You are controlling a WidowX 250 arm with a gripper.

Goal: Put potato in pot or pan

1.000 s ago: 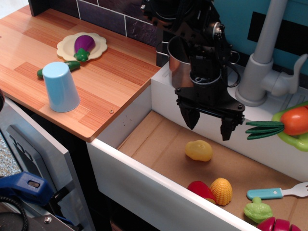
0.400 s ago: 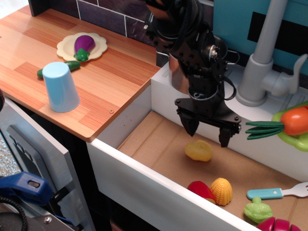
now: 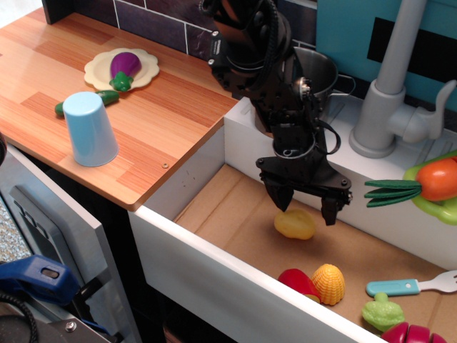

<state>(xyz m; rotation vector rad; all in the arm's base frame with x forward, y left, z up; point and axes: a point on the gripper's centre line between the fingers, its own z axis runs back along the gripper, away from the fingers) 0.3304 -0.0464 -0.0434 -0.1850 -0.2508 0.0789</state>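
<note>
The potato, a smooth pale-yellow lump, lies on the brown floor of the white sink basin. My black gripper is open and hangs just above it, one finger on each side, not touching it as far as I can see. The shiny silver pot stands on the sink's back ledge behind my arm, which hides part of it.
A ribbed orange-yellow corn piece, a red vegetable, a green toy and a blue-handled fork lie in the basin. A grey tap stands at back right. A light-blue cup and plate with eggplant sit on the wooden counter.
My gripper has come down and slightly left, from beside the pot to just over the potato. It stayed open. The pot is now more in view. The potato has not moved.
</note>
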